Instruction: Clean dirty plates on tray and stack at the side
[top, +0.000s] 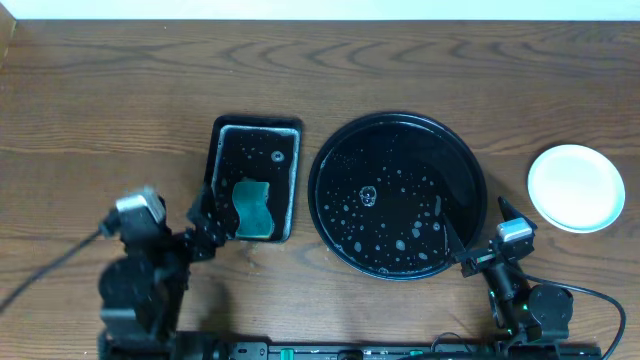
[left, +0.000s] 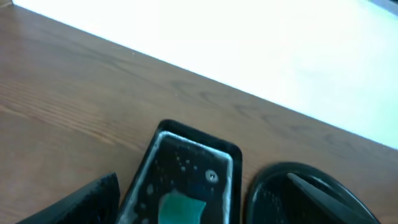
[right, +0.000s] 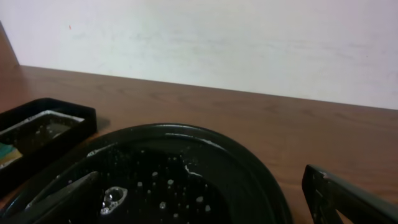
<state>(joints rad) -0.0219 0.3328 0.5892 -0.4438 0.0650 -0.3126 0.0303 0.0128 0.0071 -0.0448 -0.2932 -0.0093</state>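
Observation:
The large round black tray (top: 330, 160) sits in the middle of the table, wet with droplets and foam, with no plate on it. It also shows in the right wrist view (right: 249, 168) and in the left wrist view (left: 267, 186). A pale plate (top: 575, 187) lies on the table to the tray's right; I cannot tell whether others lie under it. My left gripper (top: 205, 228) (left: 205, 208) is open and empty beside the rectangular tray. My right gripper (top: 478, 228) (right: 199, 199) is open and empty at the round tray's near right rim.
A smaller rectangular black tray (top: 222, 140) (left: 143, 180) (right: 68, 118) left of the round tray holds a green sponge (top: 254, 207) (left: 181, 208) and some water. A pale wall runs behind the table's far edge.

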